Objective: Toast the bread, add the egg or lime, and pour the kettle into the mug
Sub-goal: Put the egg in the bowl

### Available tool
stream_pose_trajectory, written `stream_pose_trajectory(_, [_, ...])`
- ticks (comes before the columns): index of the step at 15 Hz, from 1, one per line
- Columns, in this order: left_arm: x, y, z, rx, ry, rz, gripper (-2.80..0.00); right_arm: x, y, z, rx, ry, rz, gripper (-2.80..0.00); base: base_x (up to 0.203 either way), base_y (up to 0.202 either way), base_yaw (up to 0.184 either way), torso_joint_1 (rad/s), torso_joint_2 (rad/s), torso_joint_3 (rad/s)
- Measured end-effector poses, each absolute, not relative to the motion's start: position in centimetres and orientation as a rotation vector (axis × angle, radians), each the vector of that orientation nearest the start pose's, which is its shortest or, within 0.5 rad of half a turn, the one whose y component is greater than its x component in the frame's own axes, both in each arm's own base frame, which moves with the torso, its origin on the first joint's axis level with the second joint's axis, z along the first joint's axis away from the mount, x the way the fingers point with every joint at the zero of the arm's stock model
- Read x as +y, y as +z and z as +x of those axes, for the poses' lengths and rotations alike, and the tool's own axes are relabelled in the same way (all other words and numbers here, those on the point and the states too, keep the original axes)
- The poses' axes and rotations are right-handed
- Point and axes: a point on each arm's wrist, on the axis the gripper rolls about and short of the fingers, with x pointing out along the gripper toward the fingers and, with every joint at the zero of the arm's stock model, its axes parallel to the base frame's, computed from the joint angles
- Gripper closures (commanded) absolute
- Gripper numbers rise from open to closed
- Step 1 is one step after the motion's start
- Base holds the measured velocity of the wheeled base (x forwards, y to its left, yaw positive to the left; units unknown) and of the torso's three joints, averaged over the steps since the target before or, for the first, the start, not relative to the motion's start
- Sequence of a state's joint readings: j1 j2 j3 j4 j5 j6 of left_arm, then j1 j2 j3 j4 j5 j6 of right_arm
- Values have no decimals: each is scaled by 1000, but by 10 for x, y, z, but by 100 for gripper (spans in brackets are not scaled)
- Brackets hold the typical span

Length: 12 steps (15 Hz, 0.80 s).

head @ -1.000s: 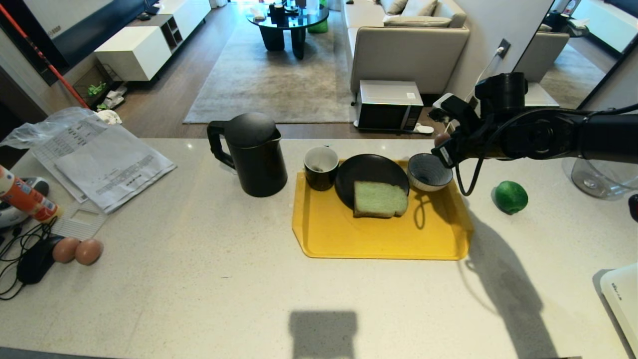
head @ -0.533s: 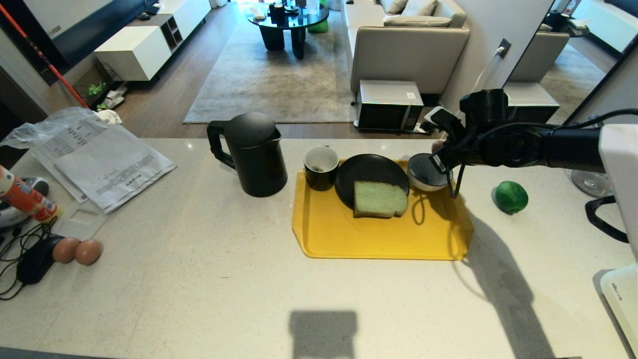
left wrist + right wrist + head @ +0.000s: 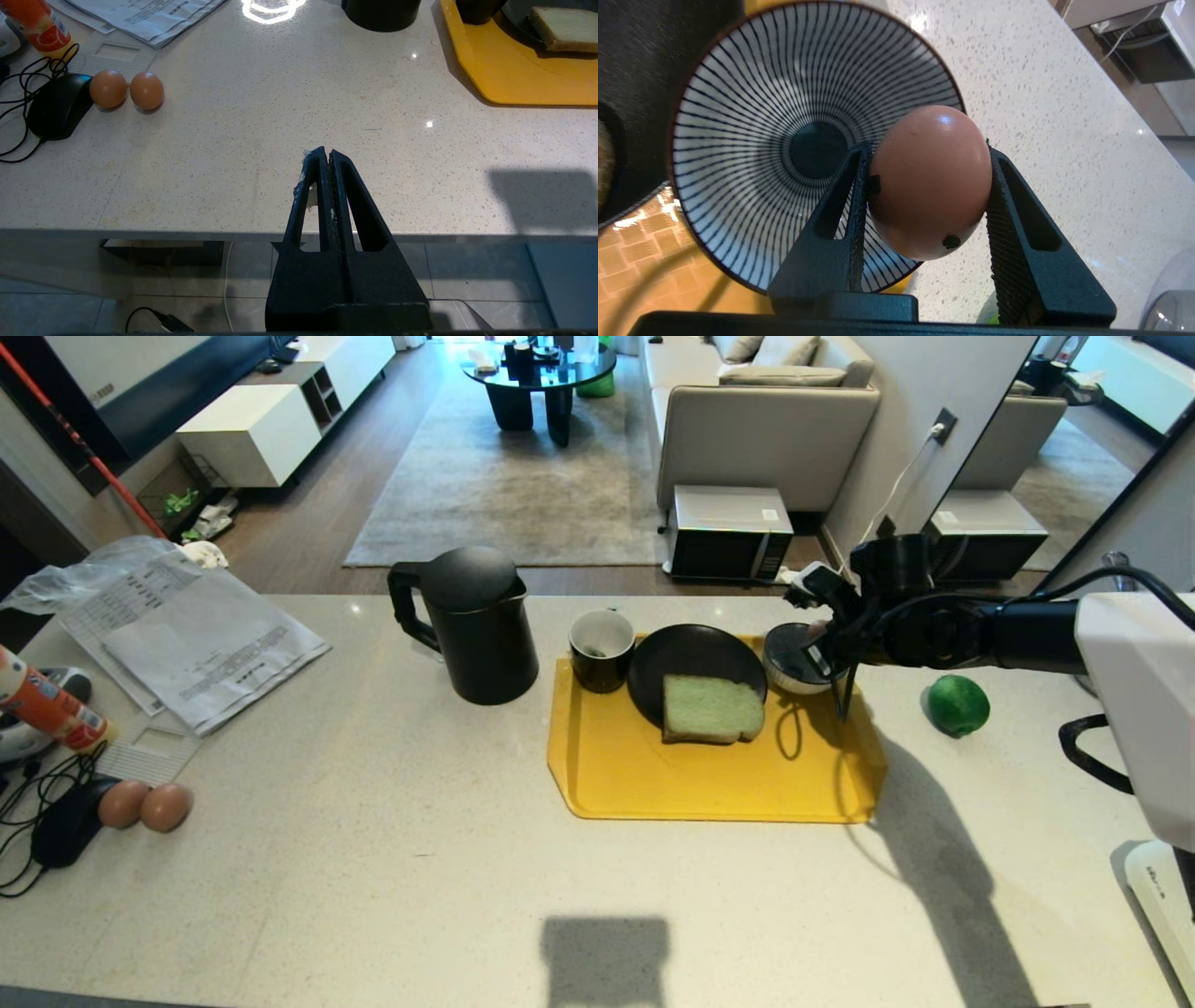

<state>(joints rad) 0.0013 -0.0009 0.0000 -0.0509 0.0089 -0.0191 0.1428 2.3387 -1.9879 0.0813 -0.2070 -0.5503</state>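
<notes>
My right gripper (image 3: 820, 637) is shut on the egg (image 3: 931, 182), a pinkish-brown egg with dark spots. It holds the egg just above the near-right rim of the blue-and-white striped bowl (image 3: 752, 140). That bowl (image 3: 787, 667) stands at the back right of the yellow tray (image 3: 709, 784). The green bread (image 3: 711, 707) lies on a black plate (image 3: 691, 655) beside the mug (image 3: 600, 649). The black kettle (image 3: 471, 621) stands left of the tray. The lime (image 3: 957, 705) rests on the counter right of the tray. My left gripper (image 3: 328, 153) is shut and empty at the counter's near edge.
Two plain brown eggs (image 3: 145, 805) lie by a black mouse (image 3: 65, 821) and cables at the near left. Papers (image 3: 196, 639) and an orange bottle (image 3: 47, 705) sit at the far left. A white appliance (image 3: 1162, 896) is at the right edge.
My right arm has swung left and down with the egg, from beyond the bowl's right side to just over its rim. The left arm has kept still.
</notes>
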Motion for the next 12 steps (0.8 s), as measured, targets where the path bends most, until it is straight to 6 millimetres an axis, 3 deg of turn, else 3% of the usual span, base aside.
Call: stream_pose_trajectory(12, [0, 81, -23, -52, 10, -19, 0, 67, 167, 493, 456, 61, -637, 0, 0, 0, 0, 0, 0, 0])
